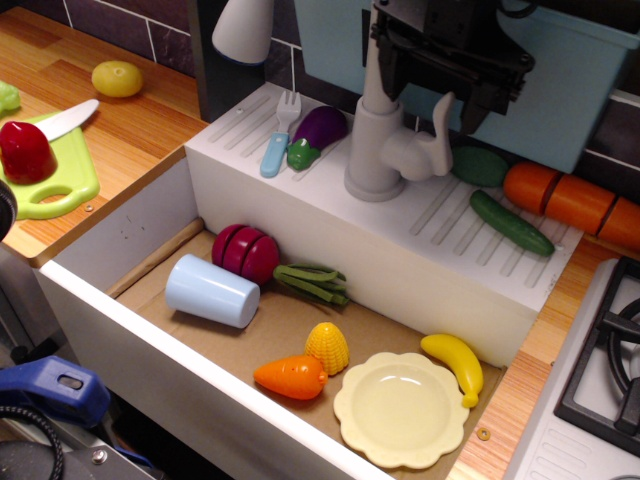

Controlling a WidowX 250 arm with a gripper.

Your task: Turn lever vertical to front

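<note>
Lever (441, 128) first: from my remote seat I see it standing upright, its rounded tip pointing up, rising from the bulbous side knob (408, 157) on the right of the grey tap column (374, 110). The tap sits on the ribbed white ledge (400, 235) behind the sink basin (150, 225).

My gripper (447, 100) hangs just above the lever, black and boxy, near the top edge of the frame. Its jaws stand apart, one dark finger (397, 76) left of the column side and another to the right, and they hold nothing. The lever's tip rises into the gap between them, and I cannot tell whether either finger touches it.

On the ledge to the left lie a blue-handled fork (278, 138) and a purple eggplant (314, 135), side by side. To the right of the tap I see a dark green cucumber (511, 222), and beyond it an orange carrot (573, 203) at the table edge.

Down in the basin lie a pale blue cup (212, 290) on its side, a purple-red sliced vegetable touching it, green beans (314, 282), a yellow corn piece (327, 347), a small orange carrot (291, 377), a pale yellow plate (401, 408) and a banana (455, 364) at the plate's rim.

On the wooden table (140, 120) at left sit a lemon (117, 78) and a green cutting board (55, 170).
</note>
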